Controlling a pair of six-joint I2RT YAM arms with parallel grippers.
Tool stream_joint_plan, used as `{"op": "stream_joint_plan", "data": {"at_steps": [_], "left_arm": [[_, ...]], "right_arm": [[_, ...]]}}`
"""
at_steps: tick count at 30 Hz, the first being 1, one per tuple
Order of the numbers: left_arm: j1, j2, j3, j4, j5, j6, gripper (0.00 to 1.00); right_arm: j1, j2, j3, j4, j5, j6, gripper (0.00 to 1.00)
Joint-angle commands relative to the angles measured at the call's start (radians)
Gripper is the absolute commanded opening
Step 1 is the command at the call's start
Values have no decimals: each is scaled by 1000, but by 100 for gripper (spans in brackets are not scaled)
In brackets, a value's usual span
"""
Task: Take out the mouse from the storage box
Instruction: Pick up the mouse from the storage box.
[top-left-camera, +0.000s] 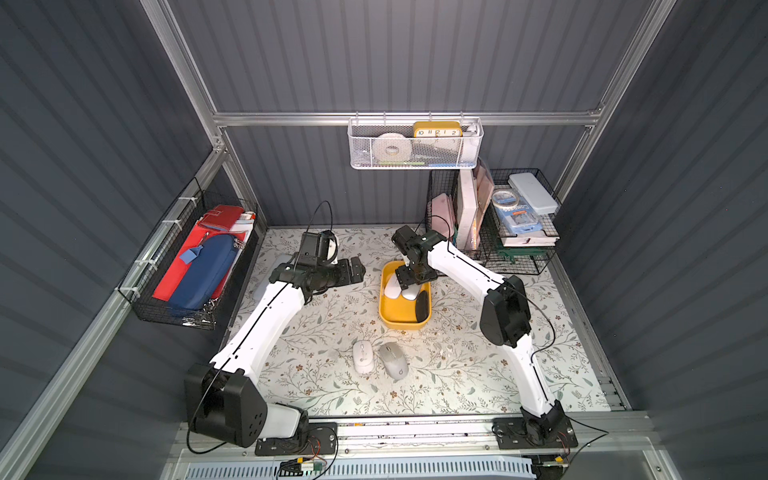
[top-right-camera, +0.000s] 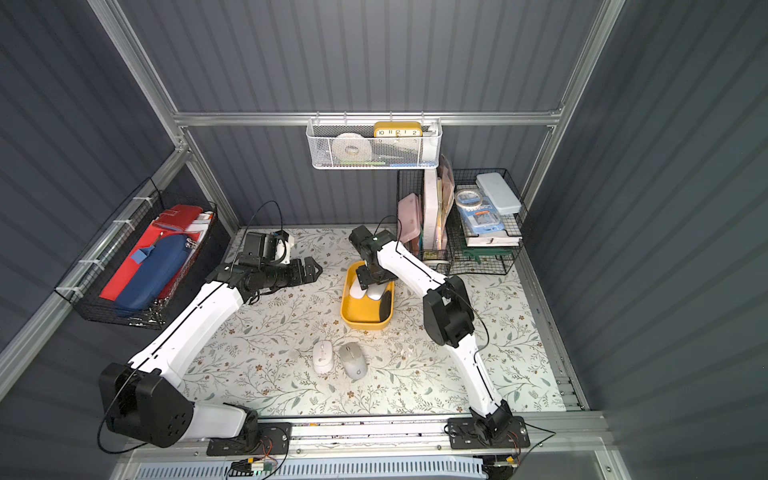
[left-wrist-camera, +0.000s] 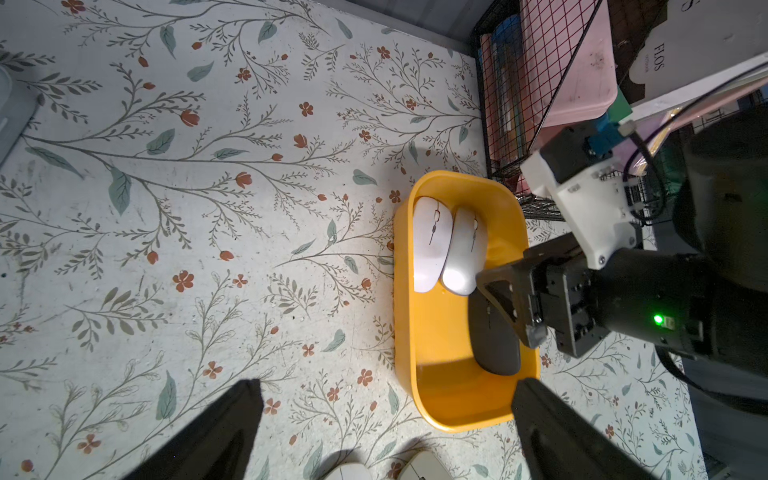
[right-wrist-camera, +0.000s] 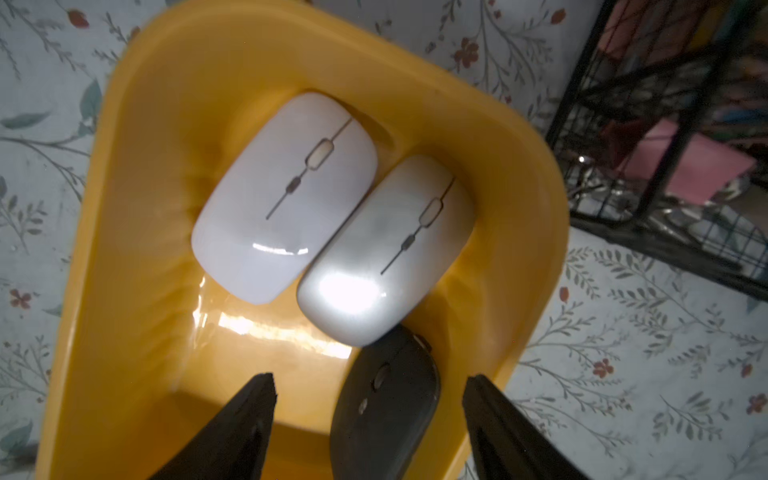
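— Nearest the bases, a loose white mouse (top-left-camera: 363, 356) and a loose grey mouse (top-left-camera: 392, 360) lie side by side on the mat (top-left-camera: 316, 332). Behind them?
— The storage box (top-left-camera: 405, 326), with three mice inside: a black mouse (left-wrist-camera: 496, 340) by its right wall, then a glossy white mouse (right-wrist-camera: 284, 195) and a pearl mouse (right-wrist-camera: 388, 249) touching at the far end.
— The arms?
— The right gripper (right-wrist-camera: 370, 380) hangs over the pearl mouse, jaws apart, gripping nothing: grasp pending. Next, I'd judge: descend, pinch its flanks, lift clear. The left gripper (top-left-camera: 351, 269), spread wide and empty, hovers beside the box.

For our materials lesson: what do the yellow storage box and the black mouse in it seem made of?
Storage box: likely moulded plastic, glossy; glare on its smooth floor, rounded corners.
Black mouse: likely hard plastic, matte; no glare on its shell.
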Motion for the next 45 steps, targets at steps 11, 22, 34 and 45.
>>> {"op": "stream_joint_plan", "data": {"at_steps": [11,22,34,45], "left_arm": [[-67,37,-23,122,239,-28,95],[-263,266,-153,474,508,-238,96],[-299,605,237,232,305,-175,95],[-341,622,264,86,184,-188,90]], "right_arm": [[46,-289,-299,83,119,109,78],[-146,-849,-846,449,238,296,82],[-181,-927,-911,460,197,269,83],[-191,-945,-951,499,165,259,83]]}}
